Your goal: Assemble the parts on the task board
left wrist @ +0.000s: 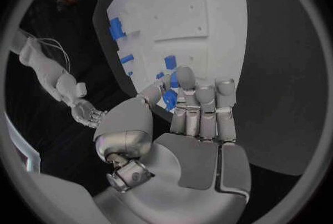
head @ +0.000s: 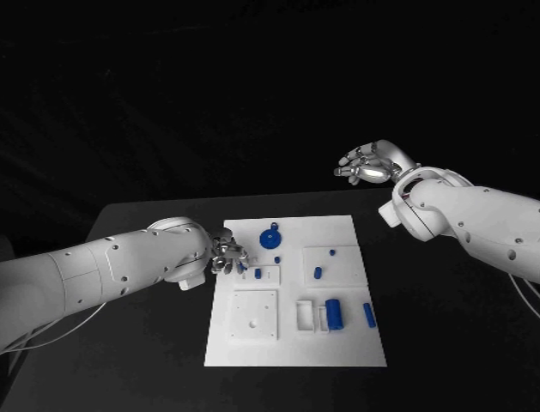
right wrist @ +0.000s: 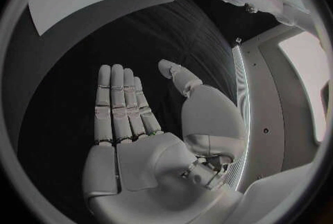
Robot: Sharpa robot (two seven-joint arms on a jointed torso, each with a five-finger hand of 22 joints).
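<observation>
Head view — left hand (head: 229,257) over task board (head: 344,230) edge.

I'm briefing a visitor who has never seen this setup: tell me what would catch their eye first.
The white task board in the middle of the black table, dotted with small blue parts, stands out most; a round blue part lies near its far edge. The left hand is at the board's left edge by a small blue part. The right hand hangs beyond the table's far right corner, fingers straight, holding nothing.
</observation>
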